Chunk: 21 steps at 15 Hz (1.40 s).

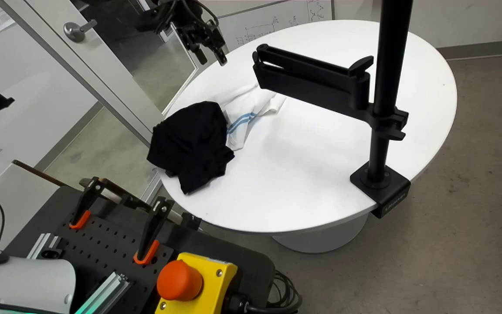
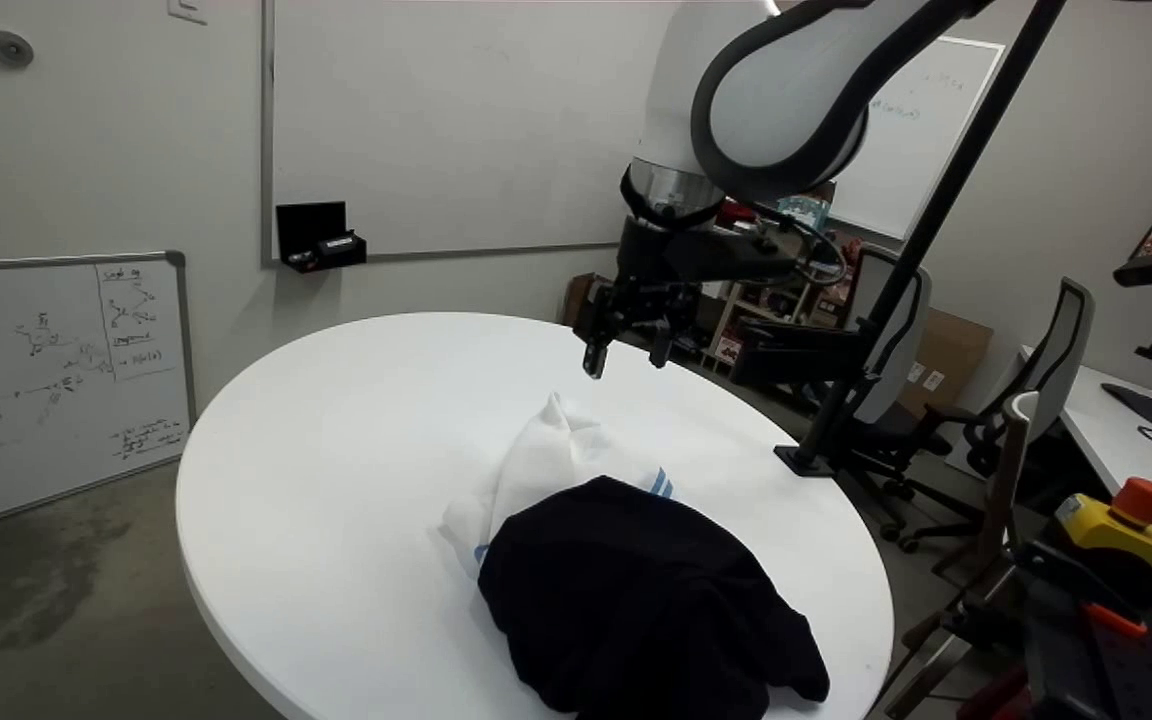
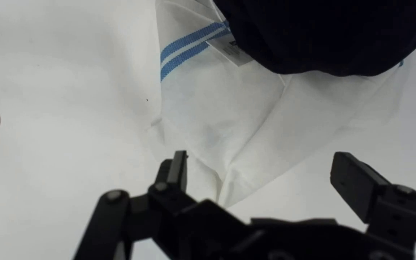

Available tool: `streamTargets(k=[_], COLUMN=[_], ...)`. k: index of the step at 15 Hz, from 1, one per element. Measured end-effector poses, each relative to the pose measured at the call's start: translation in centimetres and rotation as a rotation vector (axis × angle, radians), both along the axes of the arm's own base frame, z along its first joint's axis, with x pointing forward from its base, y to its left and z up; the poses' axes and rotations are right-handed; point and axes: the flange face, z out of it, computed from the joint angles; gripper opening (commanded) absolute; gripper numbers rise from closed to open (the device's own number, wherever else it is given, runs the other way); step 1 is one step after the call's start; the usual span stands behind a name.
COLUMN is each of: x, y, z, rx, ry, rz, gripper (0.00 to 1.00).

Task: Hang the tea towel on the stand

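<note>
Your jaws stand wide apart, low in the wrist view. Mid-frame, the tea towel [image 3: 217, 103] lies on the table [image 3: 67, 162], partly under a black cloth [image 3: 330, 36], its lower tip appearing between the jaws.

The Panda arm [image 2: 786, 90] I teleoperated had rounded white casing [image 2: 671, 120] with black edging [image 2: 703, 110], a silvery wrist band [image 2: 671, 188], a looping dark cable [image 2: 840, 258] and a black Robotiq gripper [image 2: 626, 360] with round grey fasteners [image 3: 113, 195].

Black cloth [image 2: 641, 600] partly covers the towel [image 3: 247, 108]; the rest lies free.
</note>
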Motion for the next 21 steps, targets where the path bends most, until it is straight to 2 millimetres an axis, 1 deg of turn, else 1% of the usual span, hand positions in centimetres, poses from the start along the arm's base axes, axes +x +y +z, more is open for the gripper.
streamTargets(k=[3, 7, 11, 13, 14, 15, 16, 17, 20, 21], x=[1.8, 3.9, 5.1, 5.6, 5.9, 6.2, 6.5, 6.7, 7.4, 7.5], y=[-0.3, -0.6, 0.0, 0.6, 0.8, 1.1, 1.3, 1.4, 1.6, 1.6], z=[-1.9, -5.0, -8.6, -10.1, -10.6, -11.0, -11.4, -11.6, -12.2, -12.4], rx=[-0.011, -0.011, -0.013, -0.013, -0.012, -0.011, -0.012, -0.013, -0.022, -0.025], ry=[-0.006, -0.008, 0.002, 0.004, 0.003, 0.002, 0.001, 0.0, 0.008, 0.014], rz=[-0.027, -0.077, -0.104, -0.113, -0.115, -0.115, -0.114, -0.113, -0.116, -0.119], gripper=[1.0, 1.0, 1.0, 1.0, 0.97, 0.91, 0.91, 0.88, 0.88, 0.92])
